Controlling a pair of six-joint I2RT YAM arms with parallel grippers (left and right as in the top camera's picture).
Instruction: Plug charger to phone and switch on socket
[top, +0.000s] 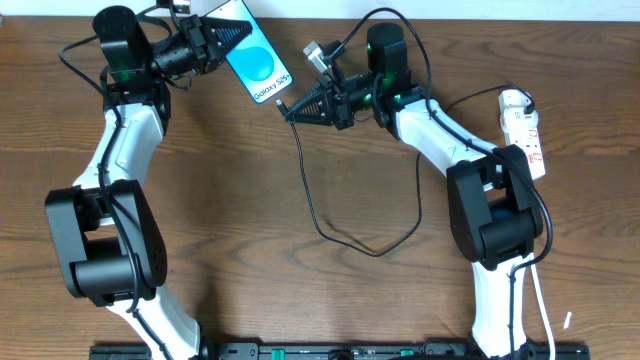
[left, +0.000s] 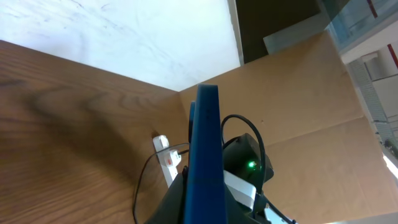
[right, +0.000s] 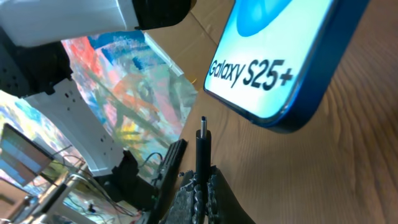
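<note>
My left gripper (top: 232, 36) is shut on the phone (top: 258, 55) and holds it lifted off the table, blue screen up, its lower end toward the right arm. Seen from the left wrist, the phone (left: 205, 149) is edge-on between the fingers. My right gripper (top: 294, 112) is shut on the charger (top: 305, 180) close behind its plug. From the right wrist, the plug tip (right: 202, 134) points up from the gripper (right: 204, 186) toward the phone's bottom edge (right: 280, 56), a small gap apart. The socket (top: 525, 125) lies at the table's right edge.
The charger's black cable loops across the middle of the wooden table (top: 350, 300) and back toward the right arm. The socket (left: 166, 158) also shows beyond the phone in the left wrist view. A cardboard wall (left: 298, 99) stands at the table's right end.
</note>
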